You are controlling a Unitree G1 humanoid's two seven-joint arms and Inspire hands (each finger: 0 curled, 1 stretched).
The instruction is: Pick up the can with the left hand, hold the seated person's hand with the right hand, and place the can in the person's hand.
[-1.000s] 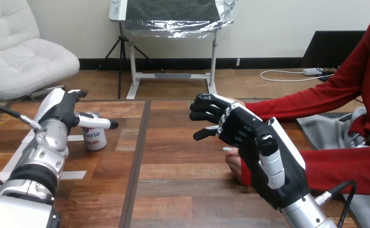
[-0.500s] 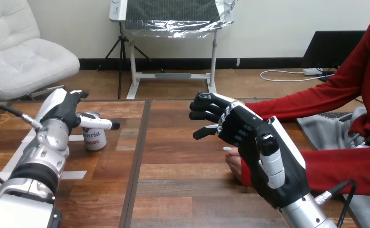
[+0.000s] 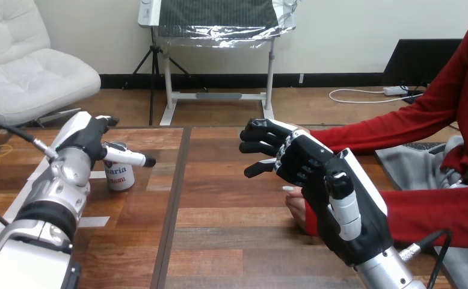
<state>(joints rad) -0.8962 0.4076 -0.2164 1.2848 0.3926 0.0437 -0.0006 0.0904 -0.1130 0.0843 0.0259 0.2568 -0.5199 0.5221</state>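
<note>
I judge the task barely begun: nothing is gripped yet and every step is left to do.

The can (image 3: 118,173) stands upright on the tabletop (image 3: 231,211), at its left side, near the far edge. My left hand (image 3: 89,139) hovers just to the left of it, released, with one straight digit reaching across the can's top toward the middle of the tabletop. I see nothing wrapped round the can's body, so I don't count it as picked up. Whether that digit touches the rim I cannot tell.

My right hand (image 3: 316,171) is raised above the right half of the tabletop, loose and empty, its fingers (image 3: 257,137) only slightly bent and pointing toward the left. The person's hand (image 3: 295,203) lies low on the tabletop, peeking out from beneath my right palm at the end of a red sleeve. My hand is over it, not round it; I see no digit curled about it.

What remains, as I read it: clasp the can with the left hand and lift it, lower the right hand and take hold of the person's hand, then carry the can across the tabletop and set it in that hand.
</note>
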